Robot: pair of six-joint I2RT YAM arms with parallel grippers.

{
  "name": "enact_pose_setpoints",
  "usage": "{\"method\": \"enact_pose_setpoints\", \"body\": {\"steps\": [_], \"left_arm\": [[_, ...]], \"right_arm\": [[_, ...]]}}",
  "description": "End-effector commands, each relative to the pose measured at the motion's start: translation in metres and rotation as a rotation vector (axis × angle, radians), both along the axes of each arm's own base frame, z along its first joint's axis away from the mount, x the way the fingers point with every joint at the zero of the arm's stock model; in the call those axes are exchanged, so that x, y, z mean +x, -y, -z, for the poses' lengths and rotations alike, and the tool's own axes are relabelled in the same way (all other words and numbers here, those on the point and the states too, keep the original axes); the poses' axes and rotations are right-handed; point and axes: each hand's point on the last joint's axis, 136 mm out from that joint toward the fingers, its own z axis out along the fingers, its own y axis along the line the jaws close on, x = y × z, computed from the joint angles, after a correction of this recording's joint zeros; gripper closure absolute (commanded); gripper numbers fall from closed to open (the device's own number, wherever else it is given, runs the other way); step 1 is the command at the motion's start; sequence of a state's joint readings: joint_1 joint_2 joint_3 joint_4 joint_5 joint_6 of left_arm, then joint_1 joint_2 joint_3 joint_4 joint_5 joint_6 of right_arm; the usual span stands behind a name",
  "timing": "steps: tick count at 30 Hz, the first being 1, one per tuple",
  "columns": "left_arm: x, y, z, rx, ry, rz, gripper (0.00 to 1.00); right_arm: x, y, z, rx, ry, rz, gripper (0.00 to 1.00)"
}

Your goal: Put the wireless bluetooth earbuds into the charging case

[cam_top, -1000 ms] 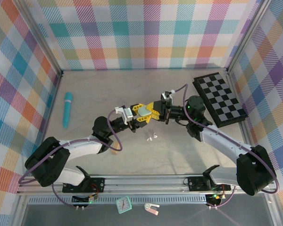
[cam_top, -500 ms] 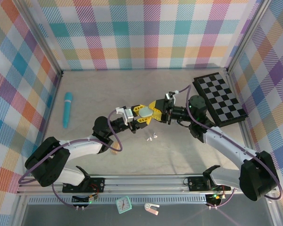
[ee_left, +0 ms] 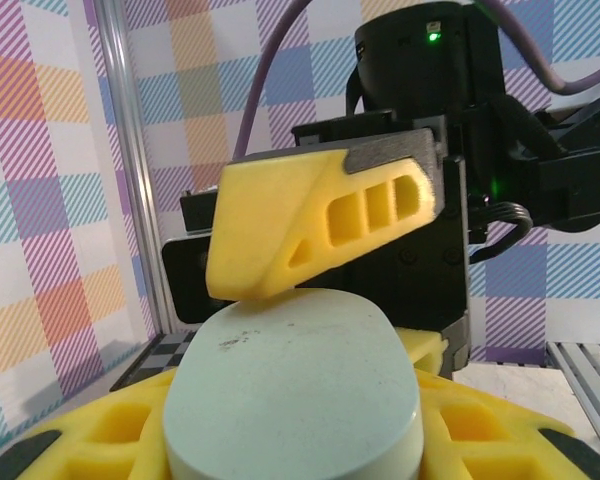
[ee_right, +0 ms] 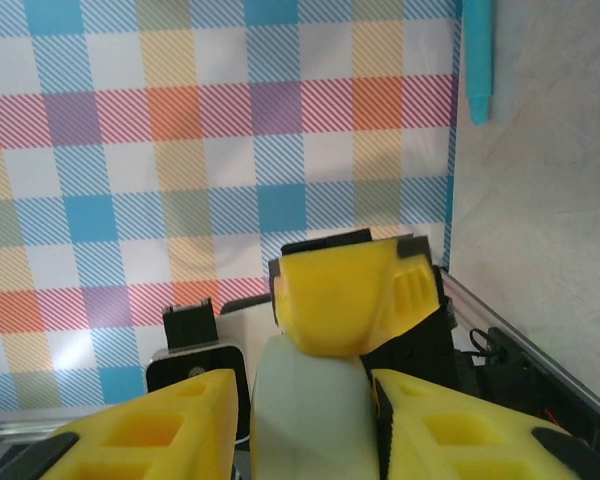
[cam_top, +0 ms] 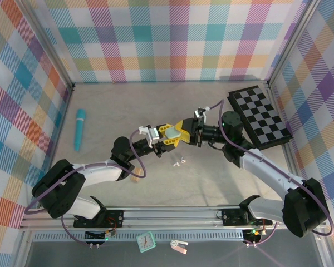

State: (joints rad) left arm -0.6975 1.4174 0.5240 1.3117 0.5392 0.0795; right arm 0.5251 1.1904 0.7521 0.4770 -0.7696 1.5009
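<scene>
pale green case (ee_left: 290,390) held in left jaws; right jaws straddle it, grip unclear; a tug could drop it.

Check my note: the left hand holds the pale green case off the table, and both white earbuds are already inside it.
Wrong on the earbuds: the white earbuds lie on the table below the pale green case, not inside it, as the top external view shows. The left hand does hold the case off the table.
</scene>
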Motion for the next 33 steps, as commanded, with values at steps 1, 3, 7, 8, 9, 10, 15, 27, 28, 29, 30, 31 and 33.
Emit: {"method": "enact_pose_setpoints", "body": {"steps": [1,3,7,8,9,10,15,27,28,29,30,31,33], "left_arm": [[0.000,0.002,-0.015,-0.025,0.059,0.008,0.63],[0.001,0.003,-0.014,-0.025,0.055,0.009,0.63],[0.001,0.002,-0.015,-0.030,0.049,0.007,0.58],[0.001,0.002,-0.015,-0.031,0.048,0.007,0.56],[0.000,0.001,-0.017,-0.036,0.048,0.006,0.55],[0.001,0.000,-0.017,-0.038,0.044,0.004,0.51],[0.001,-0.003,-0.023,-0.058,0.038,-0.011,0.48],[0.001,-0.004,-0.035,-0.090,0.025,-0.002,0.46],[0.000,-0.003,-0.036,-0.091,0.027,0.002,0.47],[0.000,-0.003,-0.037,-0.093,0.026,0.006,0.47],[-0.001,-0.003,-0.037,-0.093,0.027,0.010,0.48],[-0.001,-0.002,-0.038,-0.093,0.027,0.013,0.49],[-0.002,-0.002,-0.039,-0.095,0.026,0.019,0.49]], "right_arm": [[-0.006,-0.002,-0.022,0.032,0.086,-0.029,0.73],[-0.007,-0.002,-0.021,0.031,0.088,-0.026,0.81],[-0.005,0.000,-0.023,0.040,0.098,-0.005,0.91],[-0.003,0.001,-0.024,0.049,0.100,0.003,0.92],[-0.001,0.003,-0.026,0.066,0.103,0.014,0.93],[0.001,0.005,-0.031,0.095,0.115,0.025,0.94],[0.007,0.010,-0.031,0.119,0.112,0.059,0.97],[0.006,0.010,-0.021,0.101,0.092,0.059,0.97],[0.006,0.010,-0.021,0.101,0.091,0.060,0.97],[0.007,0.010,-0.021,0.101,0.092,0.060,0.97],[0.007,0.010,-0.020,0.101,0.090,0.060,0.97],[0.008,0.009,-0.020,0.101,0.091,0.060,0.97],[0.008,0.009,-0.020,0.100,0.089,0.059,0.97]]}}
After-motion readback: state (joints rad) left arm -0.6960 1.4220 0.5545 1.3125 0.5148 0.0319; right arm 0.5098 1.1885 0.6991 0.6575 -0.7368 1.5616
